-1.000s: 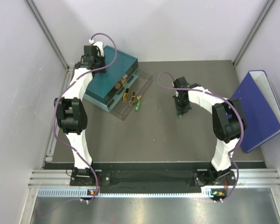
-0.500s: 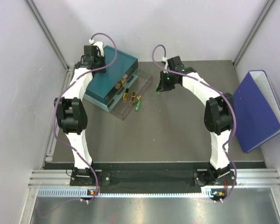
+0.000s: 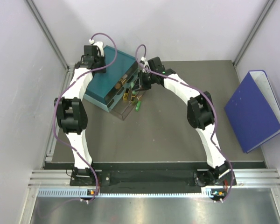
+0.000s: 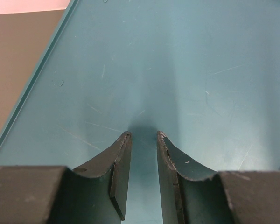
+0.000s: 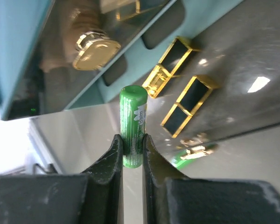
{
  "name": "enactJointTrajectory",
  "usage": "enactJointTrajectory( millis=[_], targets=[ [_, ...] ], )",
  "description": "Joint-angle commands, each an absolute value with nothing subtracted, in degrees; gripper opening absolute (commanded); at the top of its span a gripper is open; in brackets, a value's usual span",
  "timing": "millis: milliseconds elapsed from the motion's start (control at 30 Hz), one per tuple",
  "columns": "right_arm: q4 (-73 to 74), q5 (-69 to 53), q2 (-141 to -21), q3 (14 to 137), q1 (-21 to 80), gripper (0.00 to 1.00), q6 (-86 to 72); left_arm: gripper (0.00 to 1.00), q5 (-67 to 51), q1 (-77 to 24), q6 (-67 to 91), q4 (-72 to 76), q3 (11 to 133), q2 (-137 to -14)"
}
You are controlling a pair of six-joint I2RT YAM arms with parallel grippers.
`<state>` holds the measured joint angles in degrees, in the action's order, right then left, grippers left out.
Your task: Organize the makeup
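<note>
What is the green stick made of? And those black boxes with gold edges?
Green stick: probably plastic, smooth, with a soft sheen and printed label. Black-and-gold cases: likely glossy plastic; the gold edges glint like metal, though it may just be shiny coating.

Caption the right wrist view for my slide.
Right gripper holds a green tube near two black-and-gold lipsticks in the clear drawer.

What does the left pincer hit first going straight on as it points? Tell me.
The teal box's flat top, directly ahead of the left pincer; nothing lies between, and the tips may be touching it.
</note>
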<state>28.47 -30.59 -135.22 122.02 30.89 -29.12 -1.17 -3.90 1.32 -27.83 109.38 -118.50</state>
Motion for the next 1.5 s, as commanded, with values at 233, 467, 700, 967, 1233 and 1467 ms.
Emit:
enactJointTrajectory(
  millis=[233,467,700,967,1233,1467],
  targets=[
    [24.7,-32.0,-134.1,123.8,30.8,0.67,-30.9,0.33,-5.9,-5.0,2.6,-45.2,103.5,-125.9],
    [26.4,-27.3,-125.2,113.6,30.2,0.72,-28.0,0.33,-6.2,-5.0,2.9,-45.1,103.8,-126.0],
    [36.4,-17.9,-121.5,108.8,31.1,0.73,-17.2,0.33,-6.5,-5.0,3.1,-45.0,103.3,-126.1],
    [38.7,-13.5,-124.9,107.7,31.9,0.74,-17.2,0.34,-6.4,-5.1,2.9,-44.9,102.7,-126.0],
    [38.3,-11.2,-129.9,111.3,33.5,0.76,-23.2,0.34,-7.4,-5.1,3.6,-44.5,100.7,-125.1],
    [35.5,-11.9,-132.4,112.4,35.9,0.78,-30.5,0.34,-8.4,-5.1,3.3,-43.8,99.8,-125.2]
  ],
)
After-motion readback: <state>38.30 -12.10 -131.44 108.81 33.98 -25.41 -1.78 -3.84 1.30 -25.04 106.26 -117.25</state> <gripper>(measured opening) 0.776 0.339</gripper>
